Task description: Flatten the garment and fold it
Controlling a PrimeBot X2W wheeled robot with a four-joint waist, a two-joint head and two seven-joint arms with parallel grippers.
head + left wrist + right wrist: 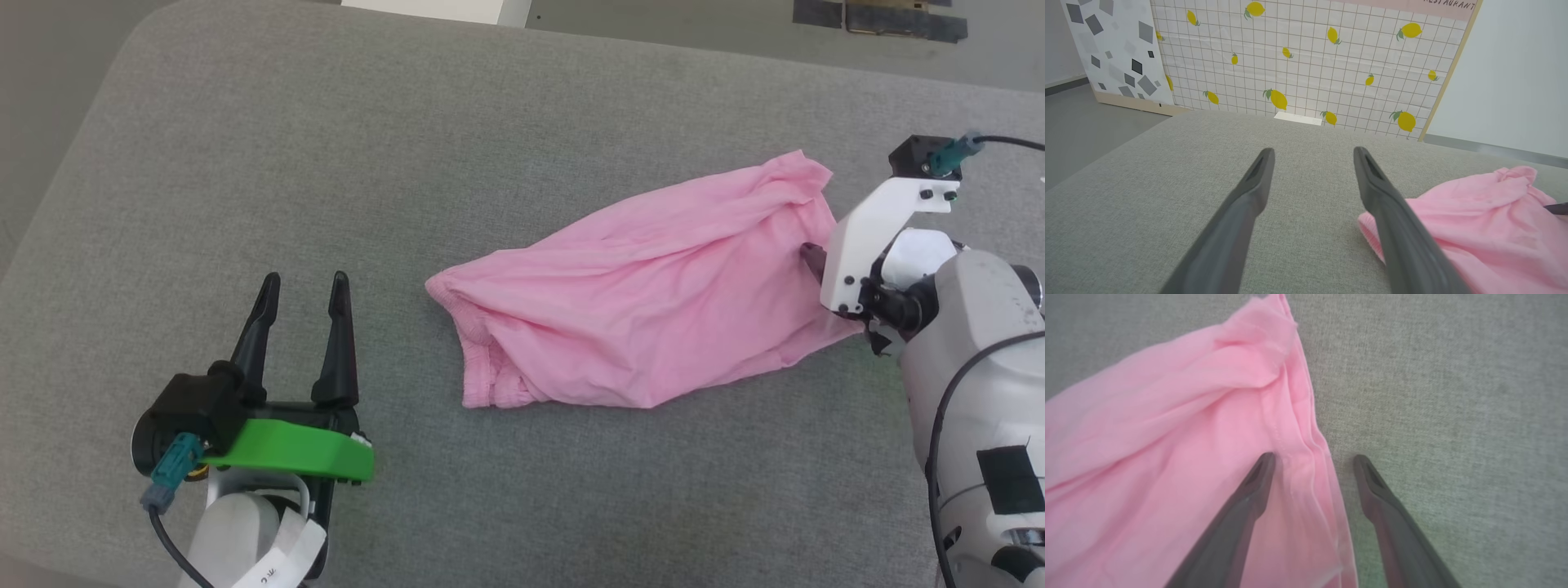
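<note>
Jaws on both our arms are spread and hold nothing: the left jaws hover over the grey bench at 8 o'clock from the garment, and the right jaws straddle its hem edge at its 3 o'clock side. We judge the pink cloth thin, light and limp, so it should wrinkle easily; we would pinch it at the hem corners and the gathered waistband. It lies right of the bench's middle, with its long axis from 8 to 2 o'clock in the head view and the waistband toward 8.
</note>
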